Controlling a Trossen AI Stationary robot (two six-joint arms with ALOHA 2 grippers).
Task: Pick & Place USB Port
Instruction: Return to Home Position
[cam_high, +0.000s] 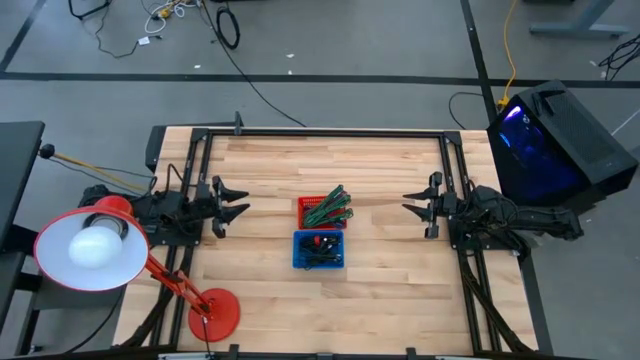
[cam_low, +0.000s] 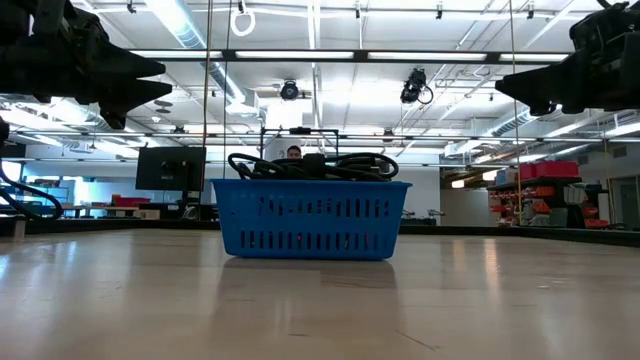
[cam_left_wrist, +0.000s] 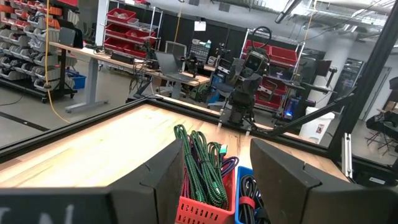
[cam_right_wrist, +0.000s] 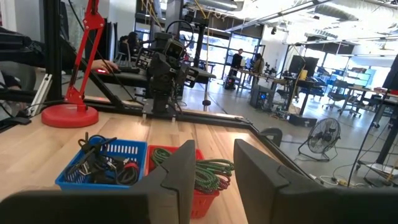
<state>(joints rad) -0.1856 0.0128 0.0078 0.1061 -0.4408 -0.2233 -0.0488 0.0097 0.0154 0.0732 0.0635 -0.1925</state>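
A red basket (cam_high: 322, 211) of green cables (cam_left_wrist: 202, 168) sits mid-table, with a blue basket (cam_high: 320, 250) of black cables (cam_right_wrist: 102, 165) against its near side. In the low view the blue basket (cam_low: 308, 217) hides the red one. My left gripper (cam_high: 241, 200) hovers open at the table's left, well short of the baskets and pointing at them. My right gripper (cam_high: 411, 201) hovers open at the right, likewise pointing toward them. Both are raised above the tabletop. No separate USB port shows.
A red desk lamp (cam_high: 95, 245) stands at the table's near left corner, its base (cam_high: 213, 313) on the wood. A black metal frame (cam_high: 330, 133) runs along the table's edges. Bare wood (cam_high: 390, 290) lies around the baskets. People show in the room beyond (cam_right_wrist: 239, 59).
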